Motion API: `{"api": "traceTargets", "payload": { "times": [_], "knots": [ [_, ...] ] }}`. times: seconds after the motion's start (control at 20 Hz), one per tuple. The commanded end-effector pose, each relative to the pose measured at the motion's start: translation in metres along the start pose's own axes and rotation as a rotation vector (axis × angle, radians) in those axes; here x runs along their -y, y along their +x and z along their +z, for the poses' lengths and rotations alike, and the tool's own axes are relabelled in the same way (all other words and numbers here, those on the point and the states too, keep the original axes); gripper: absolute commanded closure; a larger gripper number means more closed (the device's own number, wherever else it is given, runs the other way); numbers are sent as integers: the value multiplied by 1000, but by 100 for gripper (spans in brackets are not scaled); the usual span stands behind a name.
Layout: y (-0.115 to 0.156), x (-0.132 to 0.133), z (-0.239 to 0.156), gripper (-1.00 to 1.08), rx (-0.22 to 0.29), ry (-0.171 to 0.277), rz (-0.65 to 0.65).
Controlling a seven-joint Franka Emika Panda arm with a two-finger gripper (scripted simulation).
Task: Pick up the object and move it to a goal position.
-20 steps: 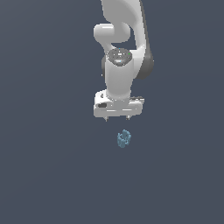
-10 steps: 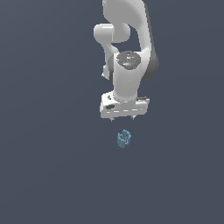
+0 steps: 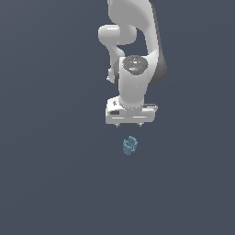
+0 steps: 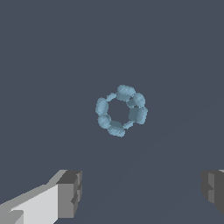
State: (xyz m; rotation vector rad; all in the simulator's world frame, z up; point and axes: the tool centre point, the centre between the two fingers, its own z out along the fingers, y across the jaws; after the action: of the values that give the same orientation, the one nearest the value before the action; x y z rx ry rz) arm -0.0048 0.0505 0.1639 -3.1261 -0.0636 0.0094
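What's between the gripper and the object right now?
Nothing: in the exterior view only bare grey floor separates the gripper from the object. The wrist view agrees, with its open fingers apart from it.

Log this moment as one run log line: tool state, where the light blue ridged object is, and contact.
tool: open | small light-blue matte ridged ring-shaped object: on the dark grey floor, under the tool | contact: none, fingers clear of object

Arm [image 3: 137, 59] vertical, wrist pointing down; hand [image 3: 129, 125] wide apart, fingers [image 4: 70, 192] holding nothing.
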Motion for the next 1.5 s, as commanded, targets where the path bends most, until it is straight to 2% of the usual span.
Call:
{"api": "traceTargets", "payload": {
  "times": [0.0, 0.35, 1.45],
  "knots": [
    [2, 0, 2, -92, 0, 0, 35],
    [9, 1, 8, -92, 1, 2, 182],
    [37, 6, 33, -92, -4, -5, 772]
  ]
}}
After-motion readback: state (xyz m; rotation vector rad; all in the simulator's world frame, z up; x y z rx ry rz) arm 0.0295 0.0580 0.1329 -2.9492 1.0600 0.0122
